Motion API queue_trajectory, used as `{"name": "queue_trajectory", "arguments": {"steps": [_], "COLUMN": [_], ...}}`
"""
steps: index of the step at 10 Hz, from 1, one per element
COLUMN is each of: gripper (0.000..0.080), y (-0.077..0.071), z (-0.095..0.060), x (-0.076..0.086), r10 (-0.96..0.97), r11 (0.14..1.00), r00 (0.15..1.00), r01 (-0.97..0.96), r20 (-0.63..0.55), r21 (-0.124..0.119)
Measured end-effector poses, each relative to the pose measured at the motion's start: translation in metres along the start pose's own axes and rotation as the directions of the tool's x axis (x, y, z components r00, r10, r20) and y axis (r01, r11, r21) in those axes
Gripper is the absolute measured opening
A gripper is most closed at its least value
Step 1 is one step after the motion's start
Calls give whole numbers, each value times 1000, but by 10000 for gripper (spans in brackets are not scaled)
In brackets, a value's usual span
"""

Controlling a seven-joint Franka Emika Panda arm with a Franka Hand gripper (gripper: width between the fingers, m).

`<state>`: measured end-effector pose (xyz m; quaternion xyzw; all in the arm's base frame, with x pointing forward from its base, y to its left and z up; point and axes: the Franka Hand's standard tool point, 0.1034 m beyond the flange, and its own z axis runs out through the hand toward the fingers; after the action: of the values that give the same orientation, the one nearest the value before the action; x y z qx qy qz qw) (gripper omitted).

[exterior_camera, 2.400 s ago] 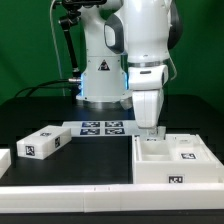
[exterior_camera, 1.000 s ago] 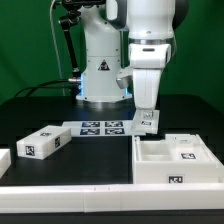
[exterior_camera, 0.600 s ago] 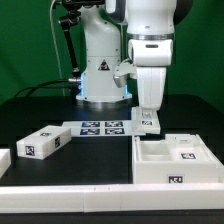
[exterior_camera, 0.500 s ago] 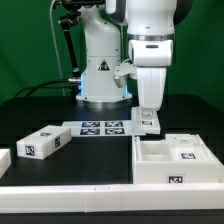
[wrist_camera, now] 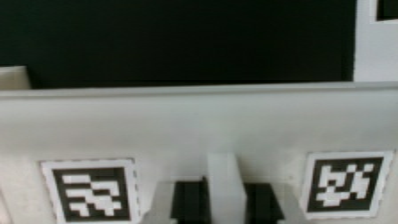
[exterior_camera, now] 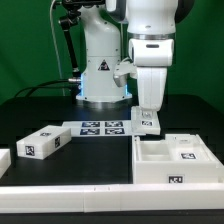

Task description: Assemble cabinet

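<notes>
My gripper (exterior_camera: pixel 147 110) is shut on a white tagged cabinet part (exterior_camera: pixel 147 122) and holds it just above the back left corner of the open-box cabinet shell (exterior_camera: pixel 172 165) on the exterior view's right. A tagged piece (exterior_camera: pixel 186 152) lies inside the shell. In the wrist view the held part (wrist_camera: pixel 196 120) fills the frame with two tags, and the dark fingertips (wrist_camera: pixel 183 200) clamp a thin ridge between them. A drawer block (exterior_camera: pixel 41 143) lies on the table at the exterior view's left.
The marker board (exterior_camera: pixel 100 127) lies flat in front of the robot base (exterior_camera: pixel 100 75). Another white piece (exterior_camera: pixel 4 158) shows at the far left edge. A white rail (exterior_camera: pixel 70 192) runs along the table's front.
The gripper has risen out of the shell with the white part in it and shifted slightly to the exterior view's left. It is moving slowly.
</notes>
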<state>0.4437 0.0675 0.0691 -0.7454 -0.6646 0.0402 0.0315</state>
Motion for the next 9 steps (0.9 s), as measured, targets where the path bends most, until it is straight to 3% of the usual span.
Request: {"name": "queue_trajectory", "arguments": {"steps": [2, 6, 9], "gripper": [70, 70, 70], "y": [7, 7, 16], "z": [2, 3, 4], "x": [-3, -3, 3], "r10": [13, 13, 18], "r11": [1000, 1000, 1000], "r00": [1000, 1000, 1000], "r01": [-13, -13, -18], "r20": [-7, -6, -15], "r21": [0, 3, -1]}}
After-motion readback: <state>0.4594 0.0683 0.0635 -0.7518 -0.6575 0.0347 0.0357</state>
